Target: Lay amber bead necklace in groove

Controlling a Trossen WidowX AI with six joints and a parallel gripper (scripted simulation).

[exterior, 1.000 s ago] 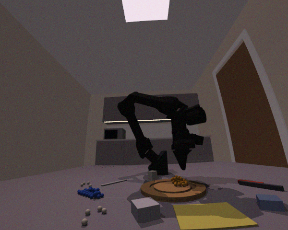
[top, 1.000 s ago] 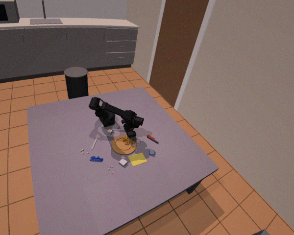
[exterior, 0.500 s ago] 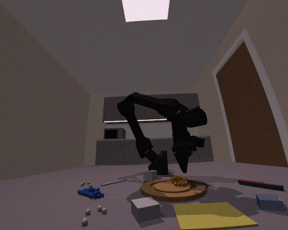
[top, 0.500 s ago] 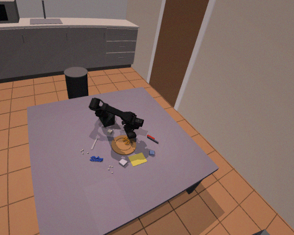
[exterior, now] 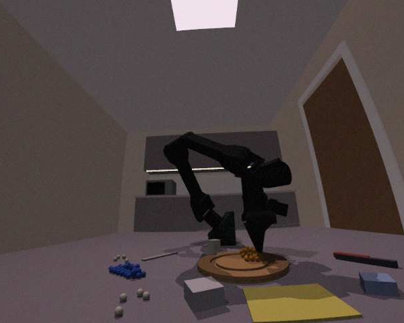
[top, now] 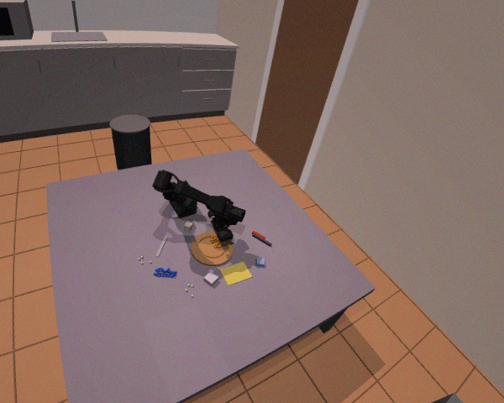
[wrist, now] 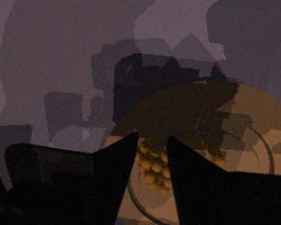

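The amber bead necklace (top: 216, 241) (exterior: 250, 254) (wrist: 155, 172) lies bunched in a heap on the back right part of the round bead board (top: 198, 256) (exterior: 209, 270) (wrist: 258, 104). The heap covers part of the ring groove; the groove's front and left side show bare in the top and exterior views. My gripper (exterior: 260, 251) (wrist: 153, 140) points down at the heap's right side, its tips low over the board. Its fingers stand a little apart, with nothing seen held. In the wrist view beads show between and beyond the fingers, and the left and right fingers hide some of them.
A blue bead pile (top: 165, 272) (exterior: 126, 270) and loose pale beads lie left of the board. A white block (top: 211, 278) (exterior: 204, 295) and yellow sheet (top: 236, 274) (exterior: 299, 304) lie in front. A blue block (top: 259, 262) (exterior: 378, 284) and black pen (top: 264, 241) (exterior: 365, 260) lie right.
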